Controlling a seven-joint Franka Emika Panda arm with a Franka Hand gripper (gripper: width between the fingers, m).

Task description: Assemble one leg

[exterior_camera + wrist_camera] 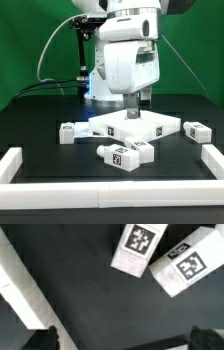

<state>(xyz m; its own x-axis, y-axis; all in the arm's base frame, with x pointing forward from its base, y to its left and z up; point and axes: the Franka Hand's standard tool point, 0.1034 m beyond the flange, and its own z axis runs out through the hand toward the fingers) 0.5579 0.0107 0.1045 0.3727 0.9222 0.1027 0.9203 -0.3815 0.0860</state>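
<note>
Arm is holding the pincer (pixel 138 103) pointing down at mid counter (pixel 40 112), and in the exterior view it is showing high above the counter in front of the square panel (pixel 152 127). It is not touching the panel. Wrist view is showing the pincer (pixel 122 339) spread wide. Its dark fingertips (pixel 40 339) are sitting far apart at the frame edges, with only bare dark counter between them, so it is gripping nothing. Four legs are lying loose on the counter. The left leg (pixel 68 132) is sitting just off the panel toward the exterior view's left. The right leg (pixel 195 130) is sitting just off it toward the exterior view's right. The front leg (pixel 120 156) and second front leg (pixel 142 150) are lying close together nearer the camera, apart from the pincer. Wrist view is catching a tag-up leg (pixel 138 247) and a neighbour leg (pixel 186 264) lying side by side, tags facing up and ahead of the fingertips. I cannot tell which of the four these are. A white strip (pixel 25 286) is running along one side there. A white rail (pixel 20 165) is bordering the counter.
</note>
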